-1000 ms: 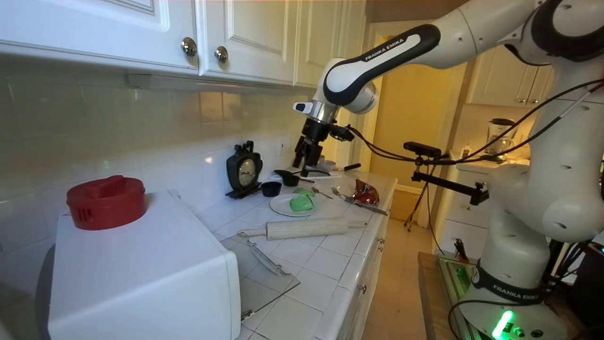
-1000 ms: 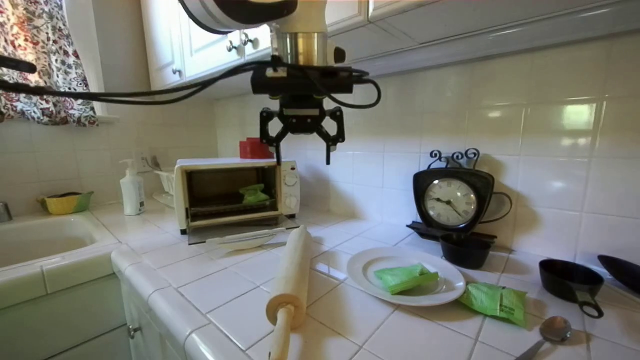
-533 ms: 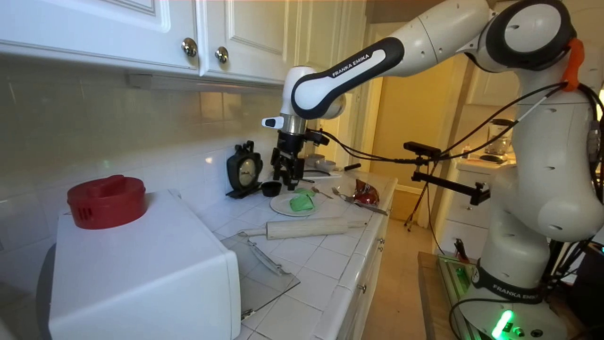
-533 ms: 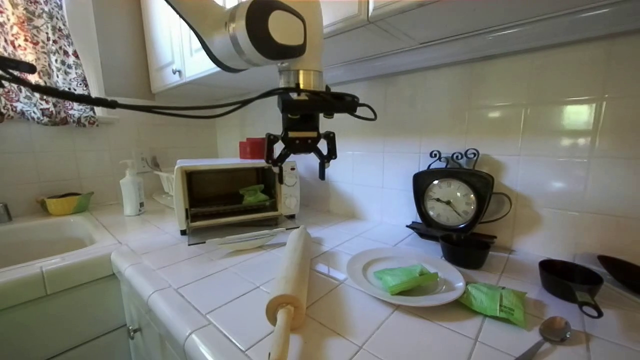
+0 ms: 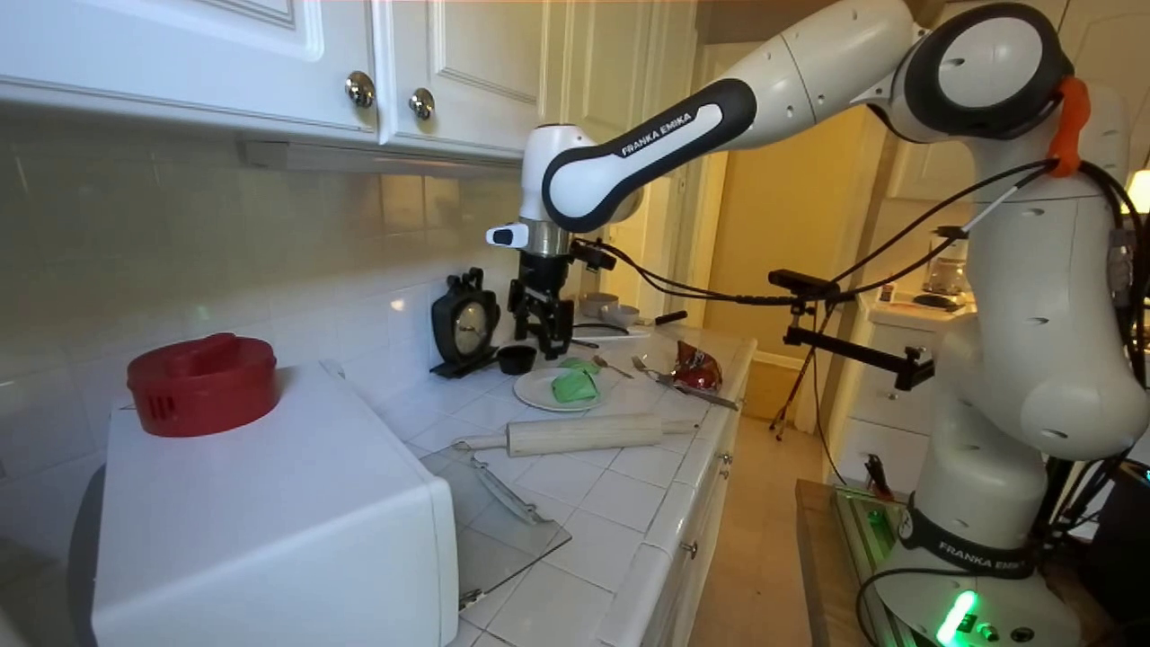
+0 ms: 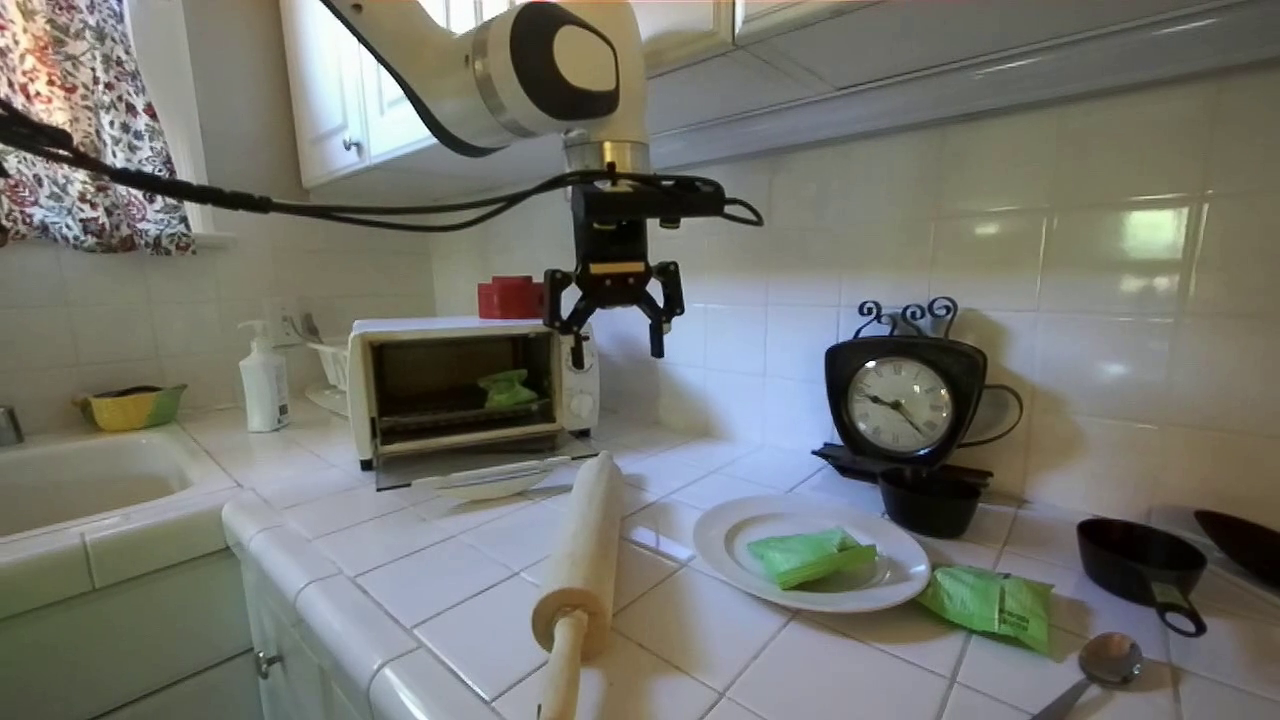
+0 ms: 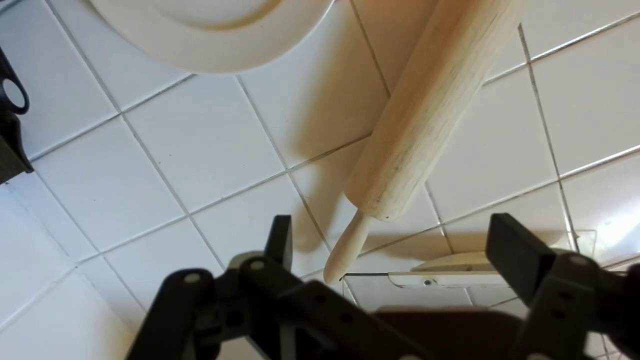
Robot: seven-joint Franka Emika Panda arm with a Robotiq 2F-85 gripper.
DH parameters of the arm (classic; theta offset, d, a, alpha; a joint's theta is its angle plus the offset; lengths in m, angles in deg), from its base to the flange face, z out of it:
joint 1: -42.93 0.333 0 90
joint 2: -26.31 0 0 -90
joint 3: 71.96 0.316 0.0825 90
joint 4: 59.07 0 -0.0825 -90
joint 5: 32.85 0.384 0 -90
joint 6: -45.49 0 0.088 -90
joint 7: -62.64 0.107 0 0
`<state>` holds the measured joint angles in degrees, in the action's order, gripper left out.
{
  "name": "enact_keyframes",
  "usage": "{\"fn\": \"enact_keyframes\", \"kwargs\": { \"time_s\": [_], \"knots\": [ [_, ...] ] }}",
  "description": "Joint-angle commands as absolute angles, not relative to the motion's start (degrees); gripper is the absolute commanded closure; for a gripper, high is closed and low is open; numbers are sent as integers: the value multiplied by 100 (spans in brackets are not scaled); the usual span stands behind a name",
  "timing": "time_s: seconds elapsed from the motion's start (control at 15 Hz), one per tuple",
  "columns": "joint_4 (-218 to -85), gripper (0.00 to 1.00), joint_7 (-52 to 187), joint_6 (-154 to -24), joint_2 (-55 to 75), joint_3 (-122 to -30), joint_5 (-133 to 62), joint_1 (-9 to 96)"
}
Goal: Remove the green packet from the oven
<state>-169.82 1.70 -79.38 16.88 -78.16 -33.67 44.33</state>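
The white oven (image 5: 278, 503) stands on the counter; its open front shows in an exterior view (image 6: 455, 326). Its glass door (image 6: 485, 478) is folded down onto the counter. A crumpled green packet (image 6: 508, 388) lies inside on the rack, toward the right side of the opening. My gripper hangs fingers down above the counter, in front of the oven, in both exterior views (image 5: 542, 340) (image 6: 617, 350). It is open and empty. In the wrist view, the gripper's (image 7: 392, 240) spread fingers frame the rolling pin's handle and the door's edge, apart from both. The oven's packet is hidden there.
A rolling pin (image 6: 580, 550) lies before the door. A white plate (image 6: 715, 560) holds another green packet (image 6: 808, 556); a further one (image 6: 990, 605) lies beside it. A black clock (image 6: 905, 400) stands by the wall. Cabinets (image 5: 485, 72) hang above. A red container (image 5: 202, 386) sits atop the oven.
My gripper has come down and moved toward the oven, then slightly toward the tiled wall. Its fingers stay open. The packets, oven and rolling pin have not moved.
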Motion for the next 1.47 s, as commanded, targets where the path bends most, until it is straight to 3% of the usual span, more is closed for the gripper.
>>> {"fn": "enact_keyframes", "kwargs": {
  "time_s": [0.0,0.6,1.07,1.4],
  "knots": [
    [-16951,0,263,-7792,1681,-7482,-3495,4296],
    [-18317,0,1367,-8509,2151,-6597,-3301,4803],
    [-19561,0,2385,-11751,2114,-6794,-3883,4629],
    [-19258,0,2122,-13527,1350,-7038,-4327,4470]
  ]
}}
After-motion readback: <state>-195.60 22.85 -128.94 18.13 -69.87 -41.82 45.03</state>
